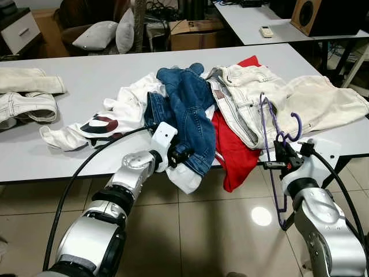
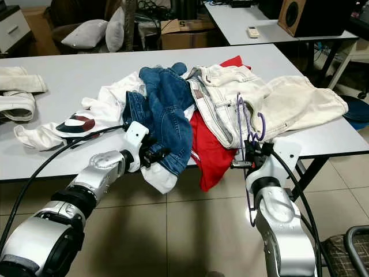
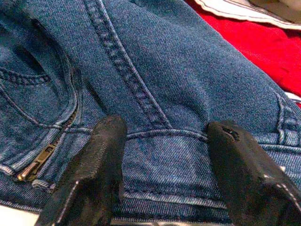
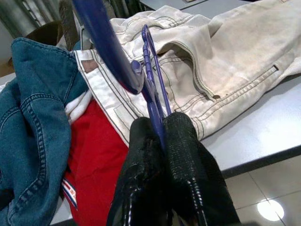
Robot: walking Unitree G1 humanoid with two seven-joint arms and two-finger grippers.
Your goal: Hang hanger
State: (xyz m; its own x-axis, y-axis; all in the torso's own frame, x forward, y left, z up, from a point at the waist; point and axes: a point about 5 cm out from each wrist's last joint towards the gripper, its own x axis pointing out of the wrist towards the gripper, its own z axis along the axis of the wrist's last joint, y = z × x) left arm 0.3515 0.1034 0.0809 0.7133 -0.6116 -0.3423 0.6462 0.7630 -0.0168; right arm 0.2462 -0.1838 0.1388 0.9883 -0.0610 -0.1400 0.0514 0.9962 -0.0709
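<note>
Purple plastic hanger held up, blue denim jeans about to be grasped at the grey table's [image 1: 104,75] edge.

The right gripper [image 4: 162,136] is clenched on the purple plastic hanger [image 1: 271,144], its bar pinched between the fingertips, hook uppermost. The left gripper [image 3: 164,155] is spread over the blue denim jeans [image 1: 187,109], waistband lying between the fingers, seemingly touching; it should close squarely there.

One purple hanger [image 1: 271,130]; two pillows [image 1: 106,33]; one speaker [image 1: 305,14].

Bright, sharp; maybe slight floor [image 1: 261,216] glare.
</note>
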